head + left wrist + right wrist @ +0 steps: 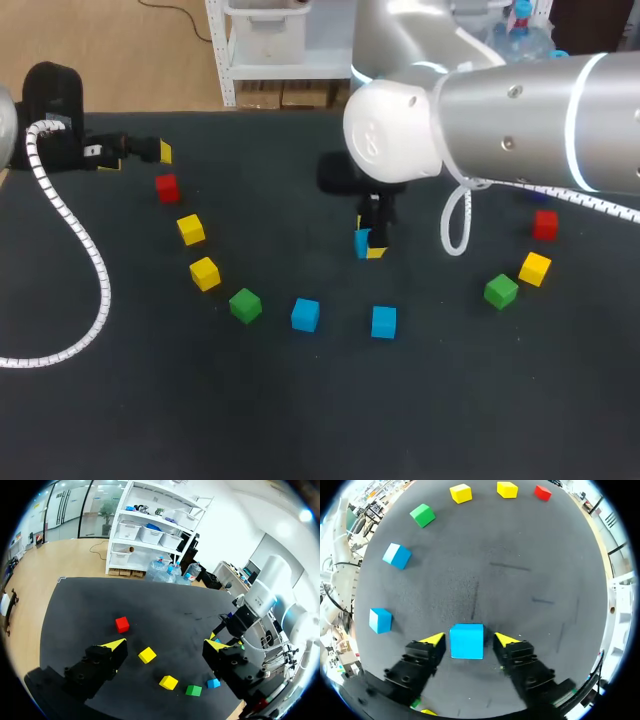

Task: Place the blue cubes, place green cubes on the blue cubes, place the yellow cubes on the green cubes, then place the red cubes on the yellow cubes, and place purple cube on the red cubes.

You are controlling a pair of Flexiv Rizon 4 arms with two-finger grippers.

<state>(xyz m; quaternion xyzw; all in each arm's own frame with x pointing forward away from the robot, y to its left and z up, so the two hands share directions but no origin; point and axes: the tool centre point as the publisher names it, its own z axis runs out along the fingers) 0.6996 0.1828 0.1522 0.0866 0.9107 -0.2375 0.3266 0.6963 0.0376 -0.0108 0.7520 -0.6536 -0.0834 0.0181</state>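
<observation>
Plain, bright blue cube [466, 641] between the spread right jaws

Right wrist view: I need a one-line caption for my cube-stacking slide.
Right end effector open, straddling a blue cube on the black table, not yet gripping it.

Here's the black table [300, 400], matte top spread wide under even light, faint scuffs showing.

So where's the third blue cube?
In the head view, mid-table: the blue cube sits between the right gripper's open fingers, beyond the other two blue cubes.
</observation>
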